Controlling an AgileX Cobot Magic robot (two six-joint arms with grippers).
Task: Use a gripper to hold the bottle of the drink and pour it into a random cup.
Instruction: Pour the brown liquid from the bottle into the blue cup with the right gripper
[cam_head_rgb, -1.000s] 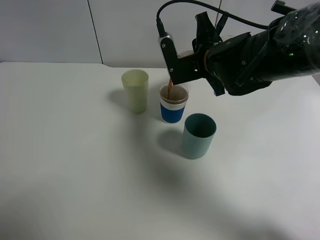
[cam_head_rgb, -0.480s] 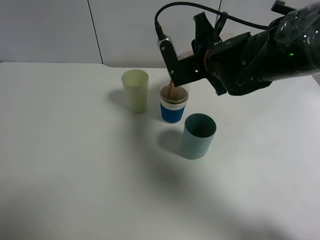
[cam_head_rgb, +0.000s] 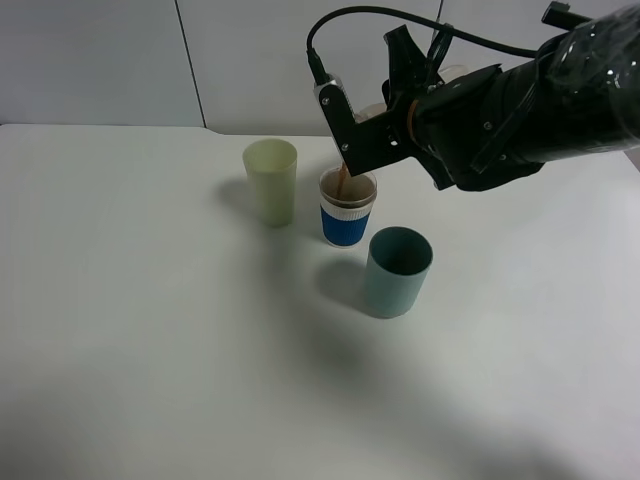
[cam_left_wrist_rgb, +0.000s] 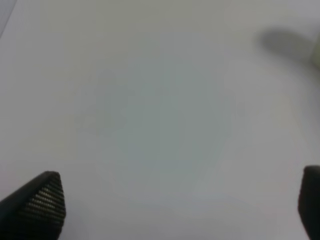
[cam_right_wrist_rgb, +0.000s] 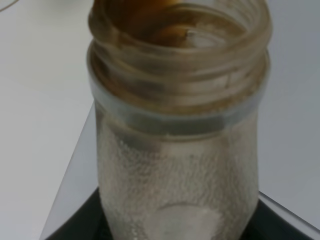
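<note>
From up high, my right gripper (cam_head_rgb: 365, 128) is clamped around the bottle of the drink (cam_head_rgb: 370, 112), which is tipped hard. Its long axis runs from my wrist down toward the cup (cam_head_rgb: 348, 210), the mouth sits just above the rim, and a thin brown stream (cam_head_rgb: 343, 178) drops inside. That cup stands between the pale tumbler (cam_head_rgb: 271, 180) and the teal cup (cam_head_rgb: 398, 270), both near, so I reckon the whole thing hinges on keeping the mouth over that one rim while I tip the bottle further. My left wrist view shows my left gripper (cam_left_wrist_rgb: 175, 205) with its fingers spread wide, nothing between them, over bare table (cam_left_wrist_rgb: 160, 100), nowhere close to the pour. My right wrist view looks straight along the bottle, with brown liquid pooled at the threaded neck (cam_right_wrist_rgb: 177, 65) that points away from my fingers.
</note>
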